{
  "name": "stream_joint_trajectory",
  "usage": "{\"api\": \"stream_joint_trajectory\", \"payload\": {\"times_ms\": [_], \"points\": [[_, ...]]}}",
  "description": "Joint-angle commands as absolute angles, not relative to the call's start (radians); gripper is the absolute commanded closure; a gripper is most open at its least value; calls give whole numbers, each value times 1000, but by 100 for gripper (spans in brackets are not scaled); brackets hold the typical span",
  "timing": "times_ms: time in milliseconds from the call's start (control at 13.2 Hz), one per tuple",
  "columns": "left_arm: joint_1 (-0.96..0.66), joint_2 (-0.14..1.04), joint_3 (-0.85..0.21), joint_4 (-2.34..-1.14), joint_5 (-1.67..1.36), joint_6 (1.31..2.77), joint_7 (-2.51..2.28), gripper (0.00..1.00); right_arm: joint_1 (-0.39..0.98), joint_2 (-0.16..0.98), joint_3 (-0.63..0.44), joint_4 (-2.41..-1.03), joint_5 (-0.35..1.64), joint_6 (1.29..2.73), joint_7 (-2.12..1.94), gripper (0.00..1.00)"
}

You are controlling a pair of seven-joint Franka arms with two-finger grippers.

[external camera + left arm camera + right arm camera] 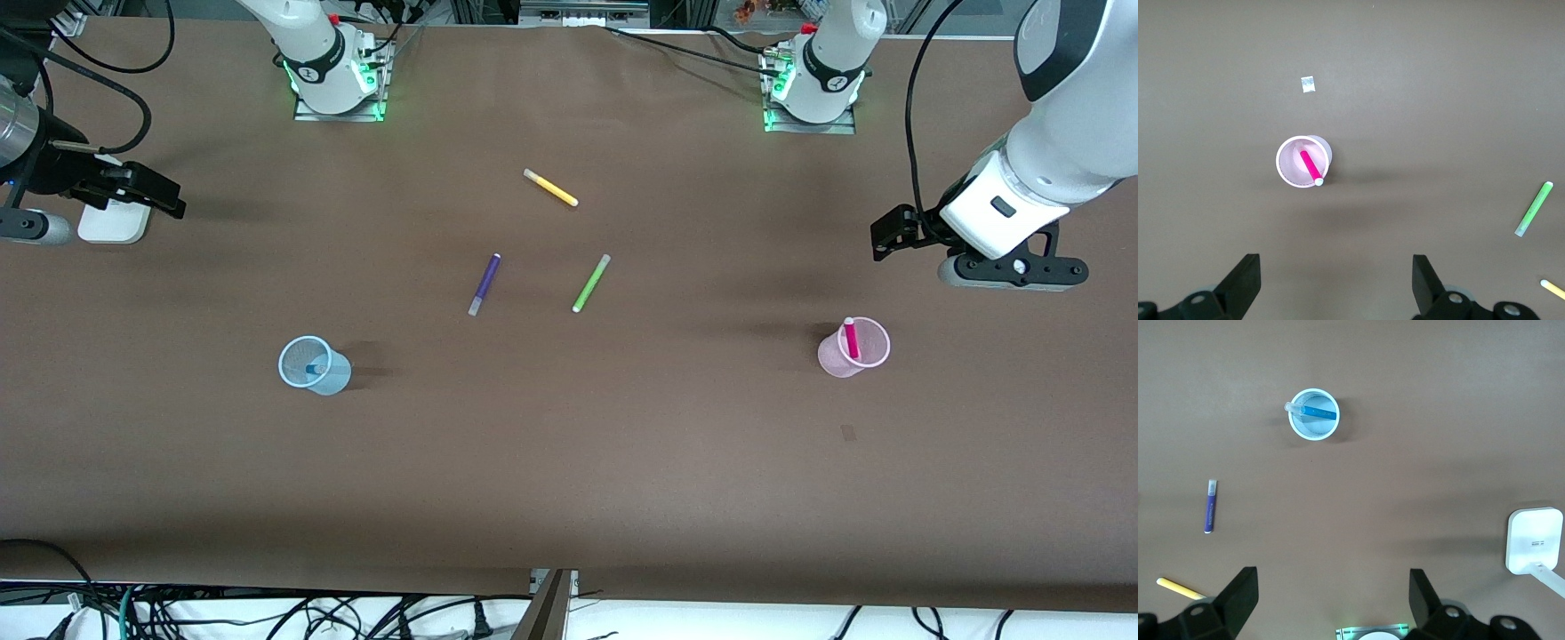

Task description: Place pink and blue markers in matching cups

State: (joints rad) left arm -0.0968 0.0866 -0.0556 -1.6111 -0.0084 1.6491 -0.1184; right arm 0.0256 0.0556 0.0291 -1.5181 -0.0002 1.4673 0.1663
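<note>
The pink marker [851, 338] stands tilted inside the pale pink cup [831, 360] near the left arm's end of the table. The teal-blue marker [314, 368] lies inside the light blue cup [333, 380] toward the right arm's end. My left gripper [893, 233] hangs open and empty over the table beside the pink cup. In the left wrist view my left gripper [1336, 280] is apart from the cup [1281, 160] and marker [1310, 167]. My right gripper [147, 191] is open and empty at the table's end. In its wrist view my right gripper [1335, 600] is apart from the blue cup [1313, 437] and marker [1317, 412].
A purple marker [484, 284], a lime-green marker [591, 283] and a yellow marker [551, 188] lie loose mid-table. A white device [111, 222] sits under the right gripper. A small tape patch [848, 433] lies nearer the front camera than the pink cup.
</note>
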Motion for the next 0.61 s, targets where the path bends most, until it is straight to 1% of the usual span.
{"api": "stream_joint_trajectory", "payload": {"times_ms": [0, 76, 227, 530], "points": [[-106, 94, -52, -1548, 14, 1600, -107, 0, 20, 64, 35, -1494, -15, 1459, 172, 0], [-106, 94, -54, -1508, 14, 1570, -110, 0, 18, 64, 35, -1493, -15, 1459, 172, 0], [-104, 95, -48, -1477, 14, 1542, -110, 0, 18, 64, 35, -1493, -15, 1459, 172, 0], [-107, 95, -57, -1491, 15, 1532, -103, 0, 17, 64, 35, -1493, -14, 1459, 170, 0]]}}
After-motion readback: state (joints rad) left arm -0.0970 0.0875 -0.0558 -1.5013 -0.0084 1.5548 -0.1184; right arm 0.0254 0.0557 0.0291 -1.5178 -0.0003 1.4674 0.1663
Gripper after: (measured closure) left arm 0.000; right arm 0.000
